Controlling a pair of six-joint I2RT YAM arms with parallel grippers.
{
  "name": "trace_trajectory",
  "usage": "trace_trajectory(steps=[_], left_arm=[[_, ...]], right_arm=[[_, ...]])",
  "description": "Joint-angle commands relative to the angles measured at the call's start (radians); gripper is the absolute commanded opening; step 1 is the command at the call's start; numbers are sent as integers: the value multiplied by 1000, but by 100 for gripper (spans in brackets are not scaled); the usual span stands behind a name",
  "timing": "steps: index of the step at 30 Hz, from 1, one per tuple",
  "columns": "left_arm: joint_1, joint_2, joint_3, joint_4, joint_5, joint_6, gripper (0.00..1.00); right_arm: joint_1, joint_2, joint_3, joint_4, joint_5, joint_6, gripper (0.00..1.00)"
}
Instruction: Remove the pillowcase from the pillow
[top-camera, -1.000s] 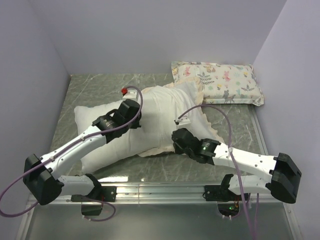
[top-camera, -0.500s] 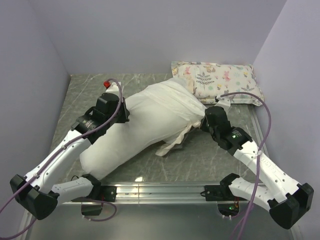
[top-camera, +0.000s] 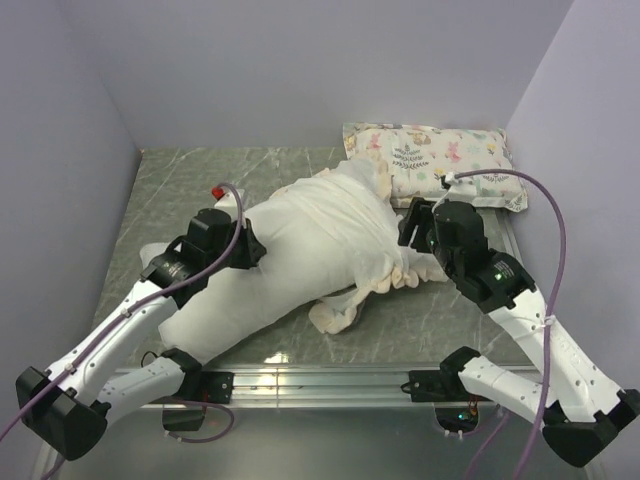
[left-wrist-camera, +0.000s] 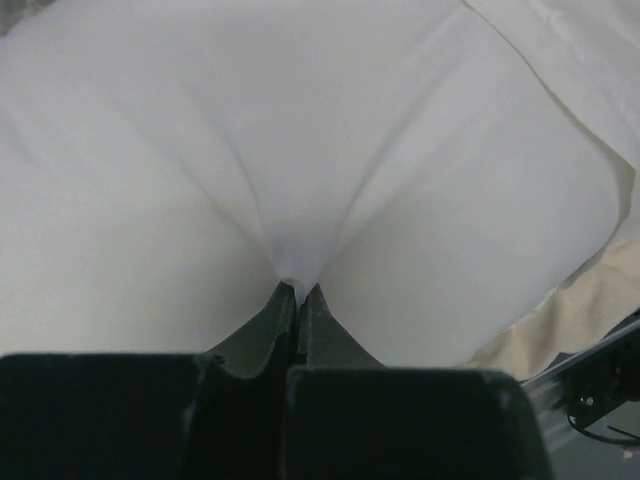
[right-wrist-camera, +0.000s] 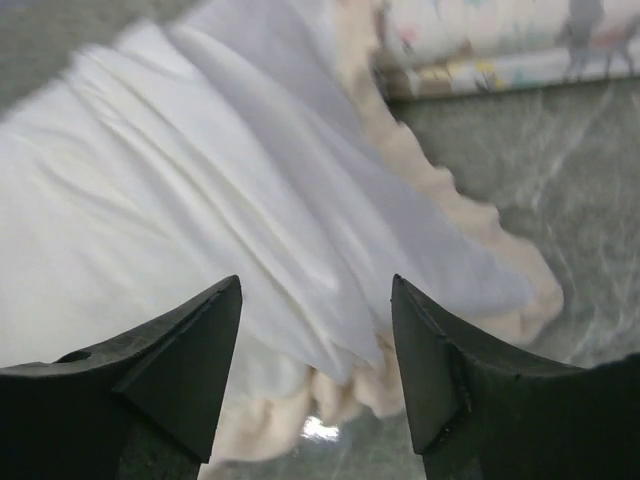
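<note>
The pillow lies slantwise on the table, its bare white end toward the near left. The pillowcase, turned white side out with a cream ruffle, is bunched over the pillow's far right end. My left gripper is shut, pinching a fold of the pillow's white cloth between its tips. My right gripper hovers open just right of the bunched pillowcase. In the right wrist view its jaws stand wide apart above the pillowcase and hold nothing.
A small animal-print pillow lies at the back right, close behind my right gripper, and shows in the right wrist view. Grey walls close in the marbled table on three sides. A metal rail runs along the near edge.
My right gripper dragged the pillowcase to the far right, then opened and let it go; the ruffled edge dropped onto the table. My left gripper stayed shut on the pillow.
</note>
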Motion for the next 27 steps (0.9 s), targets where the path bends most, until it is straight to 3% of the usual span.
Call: trace_trajectory(steps=[1, 5, 10, 15, 18, 19, 22, 23, 26, 27], left_arm=[[-27, -20, -57, 23, 28, -32, 1], [-82, -18, -99, 52, 17, -68, 0], [-113, -14, -137, 55, 14, -89, 1], [-135, -17, -150, 35, 14, -91, 0], [-145, -31, -143, 14, -17, -102, 0], [-147, -40, -137, 6, -32, -106, 1], [-150, -67, -113, -32, -53, -112, 0], [-148, -77, -105, -44, -64, -112, 0], [-150, -112, -87, -83, -72, -120, 1], [-150, -123, -82, -92, -73, -125, 1]], right_arm=[[81, 54, 126, 59, 54, -79, 71], [137, 236, 216, 116, -34, -139, 79], [143, 449, 305, 179, -140, -170, 79], [160, 680, 446, 185, -113, -188, 79], [160, 798, 535, 106, 12, -171, 76], [158, 816, 546, 92, 43, -171, 72], [126, 832, 546, 65, 154, -144, 46], [87, 815, 531, 65, 155, -136, 29], [-34, 761, 479, 76, 139, -98, 3], [-65, 748, 466, 87, 122, -84, 0]])
